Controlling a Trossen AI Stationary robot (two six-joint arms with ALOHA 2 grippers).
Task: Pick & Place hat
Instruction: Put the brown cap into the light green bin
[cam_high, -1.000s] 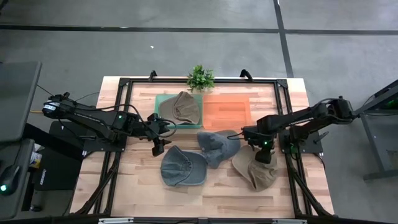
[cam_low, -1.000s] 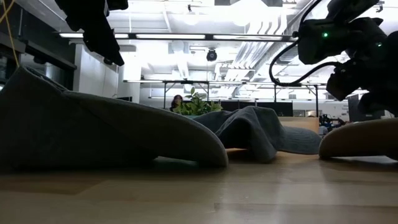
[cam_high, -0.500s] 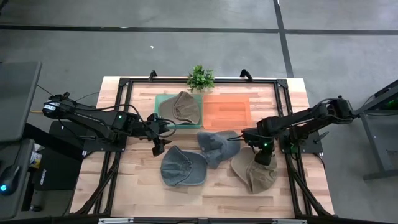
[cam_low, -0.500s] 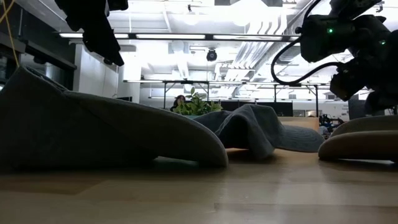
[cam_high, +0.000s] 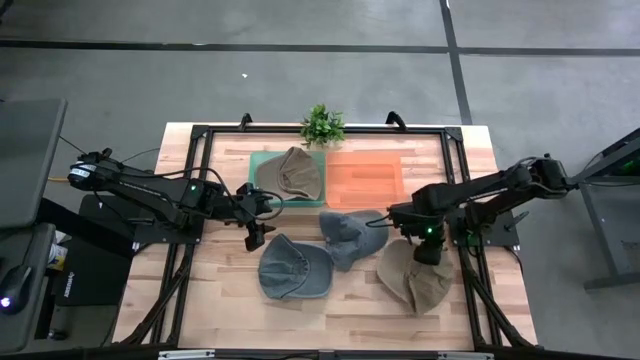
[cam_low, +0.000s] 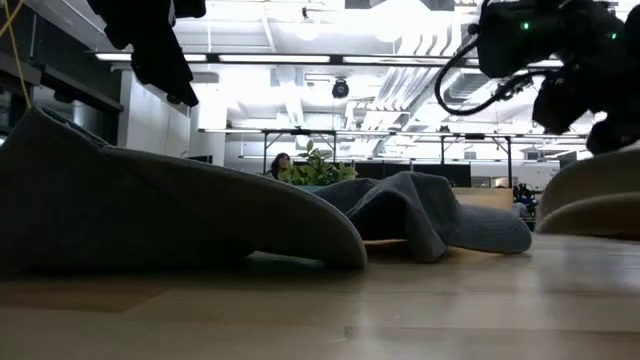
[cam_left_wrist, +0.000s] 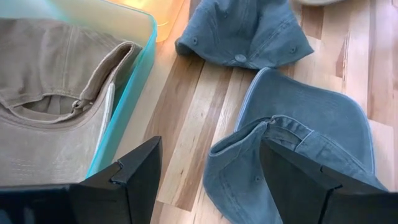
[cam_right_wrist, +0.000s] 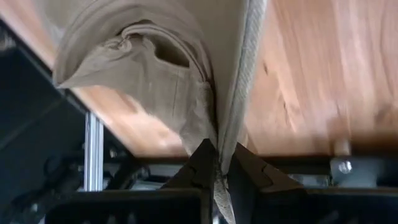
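Four hats on the counter: right gripper, jaws pinching a tan hat's brim to lift it; left gripper waits wide-jawed beside the teal tray.

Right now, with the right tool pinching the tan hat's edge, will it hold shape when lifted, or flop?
Likely flops: the tan hat sags in soft folds below the right tool. Probably light, since one pinch on thin fabric holds it. The brim may stay stiffer.

arms: dark, jointed | green status lights | black cables | fingers: dark, apparently wedge-shaped
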